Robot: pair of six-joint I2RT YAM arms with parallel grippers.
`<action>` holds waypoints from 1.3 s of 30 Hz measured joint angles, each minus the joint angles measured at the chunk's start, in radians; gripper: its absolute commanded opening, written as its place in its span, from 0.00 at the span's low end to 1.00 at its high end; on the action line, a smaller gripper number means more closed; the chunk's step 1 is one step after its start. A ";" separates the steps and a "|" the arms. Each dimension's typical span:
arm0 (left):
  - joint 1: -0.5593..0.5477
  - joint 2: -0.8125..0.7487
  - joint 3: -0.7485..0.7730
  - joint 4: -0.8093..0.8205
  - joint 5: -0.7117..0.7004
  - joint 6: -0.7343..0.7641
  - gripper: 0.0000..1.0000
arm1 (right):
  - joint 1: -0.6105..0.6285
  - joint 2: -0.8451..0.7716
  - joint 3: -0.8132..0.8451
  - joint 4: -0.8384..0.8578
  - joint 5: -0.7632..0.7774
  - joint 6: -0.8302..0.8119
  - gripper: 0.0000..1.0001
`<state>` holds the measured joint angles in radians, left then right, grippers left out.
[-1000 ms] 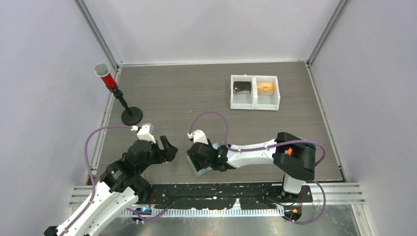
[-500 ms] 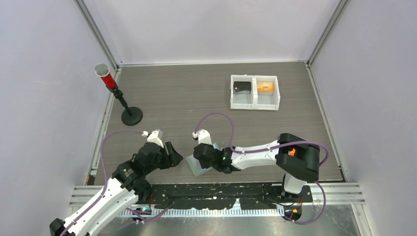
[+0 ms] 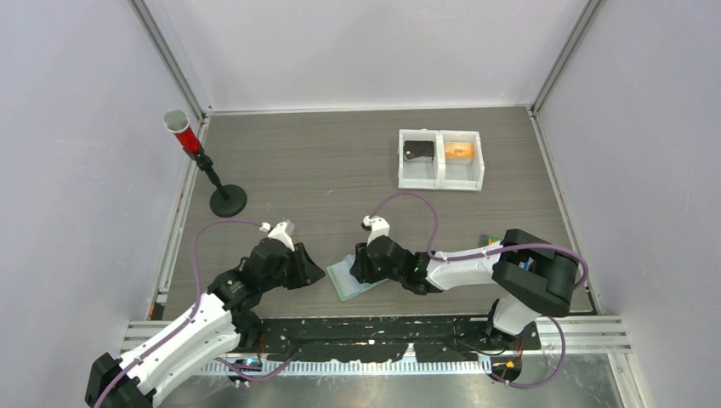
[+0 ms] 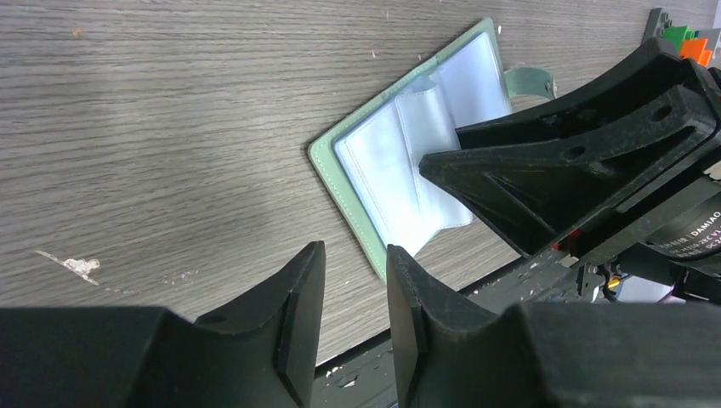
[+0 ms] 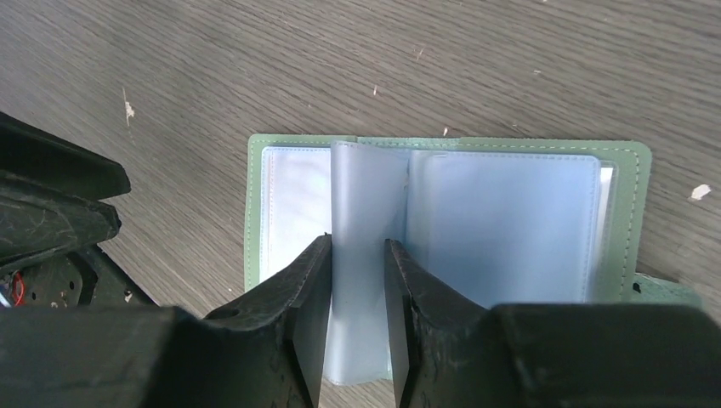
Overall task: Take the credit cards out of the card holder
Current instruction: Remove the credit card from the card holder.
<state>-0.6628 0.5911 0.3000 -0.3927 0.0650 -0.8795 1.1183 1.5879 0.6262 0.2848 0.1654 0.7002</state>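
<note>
The sage-green card holder point(image 3: 342, 279) lies open and flat near the table's front edge, pale blue-grey pockets up. It also shows in the left wrist view point(image 4: 383, 170) and the right wrist view point(image 5: 502, 212). My right gripper point(image 3: 359, 265) is low over it, slightly open, its jaws point(image 5: 357, 246) either side of a raised pocket leaf point(image 5: 367, 195). My left gripper point(image 3: 313, 272) is just left of the holder, slightly open and empty point(image 4: 355, 255). An orange-tan card point(image 3: 459, 151) lies in the white tray. The light blue card cannot be made out.
The white two-bin tray point(image 3: 441, 183) stands at the back right, with a black flat piece point(image 3: 418, 150) in its left bin. A red-topped post on a black round base point(image 3: 228, 201) stands at the left. The holder's snap tab point(image 5: 667, 289) sticks out sideways.
The left gripper has moved right. The right gripper turned above the holder, uncovering its left half. The left gripper came closer to the holder's left edge.
</note>
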 measured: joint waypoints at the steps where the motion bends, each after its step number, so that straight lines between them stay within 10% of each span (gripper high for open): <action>1: 0.000 0.002 0.000 0.001 0.004 -0.002 0.35 | -0.005 -0.003 -0.009 0.010 -0.005 0.002 0.37; 24: 0.000 0.079 0.077 -0.053 0.014 0.045 0.49 | -0.162 -0.311 -0.129 -0.188 0.089 -0.056 0.44; 39: 0.004 0.128 0.137 -0.144 -0.084 0.121 0.52 | -0.043 -0.304 0.074 -0.317 0.024 -0.071 0.56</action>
<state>-0.6586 0.7193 0.4374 -0.5369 -0.0189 -0.7586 1.0752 1.2835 0.7006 -0.0322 0.1894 0.6292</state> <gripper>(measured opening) 0.515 0.526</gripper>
